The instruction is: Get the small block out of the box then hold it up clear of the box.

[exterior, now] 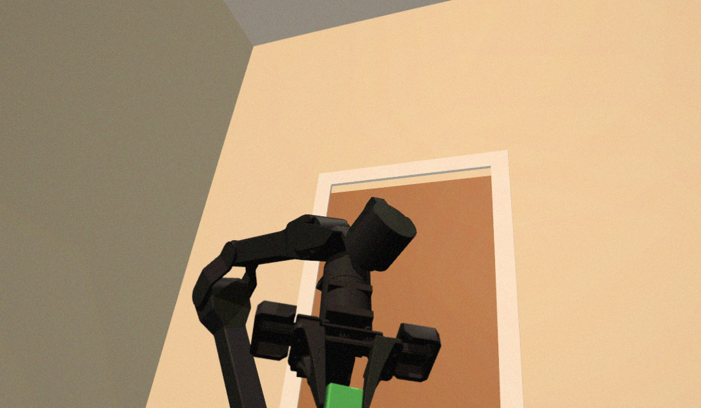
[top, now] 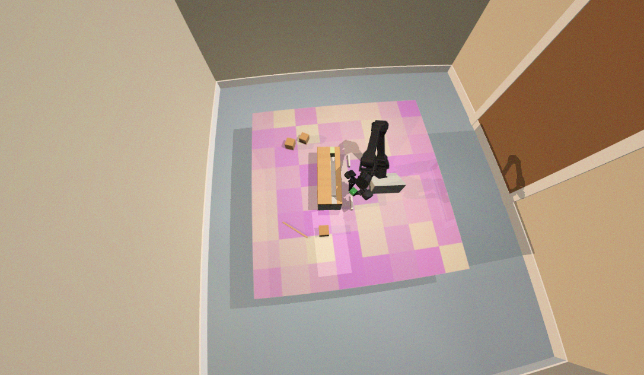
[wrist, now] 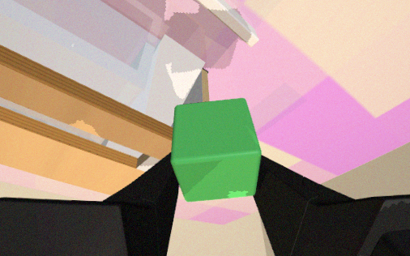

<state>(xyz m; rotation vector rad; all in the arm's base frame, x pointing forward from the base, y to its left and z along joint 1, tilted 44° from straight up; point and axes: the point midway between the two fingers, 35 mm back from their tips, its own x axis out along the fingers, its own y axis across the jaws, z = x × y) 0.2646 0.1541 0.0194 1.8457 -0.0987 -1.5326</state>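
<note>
A green block is held between the two black fingers of my gripper, which is shut on it. The block is in the air, high above the table, on the right side of the box in the top view. The wooden box stands upright on the table, its long grey shelf showing through the opening in its top. In the wrist view the box lies left of and below the block. The block's lower end in the exterior view is cut off by the frame edge.
Two wooden cubes lie beyond the box, and another cube lies on the near side. A thin stick lies near that cube. Two small white bars are beside the box. The arm's pale base is at the right.
</note>
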